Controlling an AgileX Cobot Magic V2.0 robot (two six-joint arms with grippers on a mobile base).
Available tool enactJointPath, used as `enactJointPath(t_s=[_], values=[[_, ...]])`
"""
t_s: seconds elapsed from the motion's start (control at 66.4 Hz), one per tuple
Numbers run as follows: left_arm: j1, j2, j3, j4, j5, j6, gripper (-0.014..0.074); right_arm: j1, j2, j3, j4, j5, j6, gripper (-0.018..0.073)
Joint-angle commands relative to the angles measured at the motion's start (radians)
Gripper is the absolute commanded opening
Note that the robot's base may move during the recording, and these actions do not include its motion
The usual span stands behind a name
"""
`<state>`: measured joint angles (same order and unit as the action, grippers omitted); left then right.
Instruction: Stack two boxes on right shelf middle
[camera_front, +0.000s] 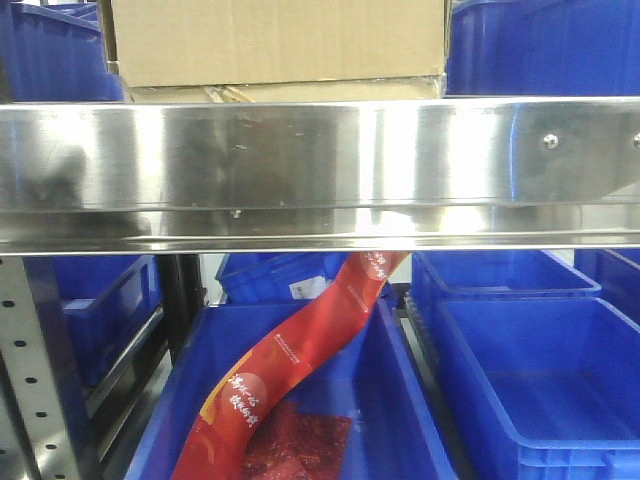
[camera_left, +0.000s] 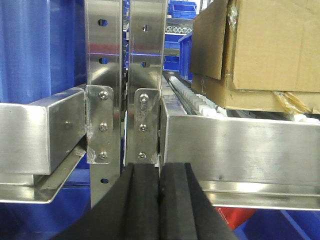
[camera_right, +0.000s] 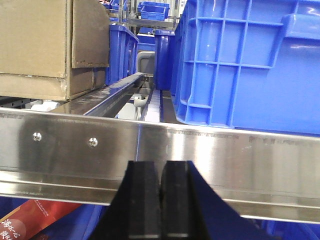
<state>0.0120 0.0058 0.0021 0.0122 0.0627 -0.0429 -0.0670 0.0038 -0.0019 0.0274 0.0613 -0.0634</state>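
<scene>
Two tan cardboard boxes sit one on top of the other on the shelf, behind its broad shiny steel front lip. In the front-facing view the upper box covers the lower box, of which only a thin strip shows above the lip. Blue bins stand on the same level on both sides of the stack. Below the shelf, more blue bins are lined up, and a red printed banner hangs down into one of them.

The left gripper has its black pads pressed together with nothing between them. It sits low in front of the shelf lip, near the grey perforated uprights, with the stacked boxes up and to its right on the white rollers.

The right gripper is likewise closed flat and empty, just in front of the lip. From this wrist the boxes appear at upper left and a large blue bin at upper right, apart from each other.
</scene>
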Motion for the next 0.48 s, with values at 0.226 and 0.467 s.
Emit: enactJointPath(t_s=[0.226, 0.467], values=[[0.004, -0.006, -0.002, 0.001, -0.025, 0.006, -0.0111, -0.002, -0.004, 0.002, -0.008, -0.024, 0.002, -0.0161], [0.004, -0.006, -0.002, 0.001, -0.025, 0.006, -0.0111, -0.002, -0.004, 0.002, -0.008, -0.024, 0.002, -0.0161]])
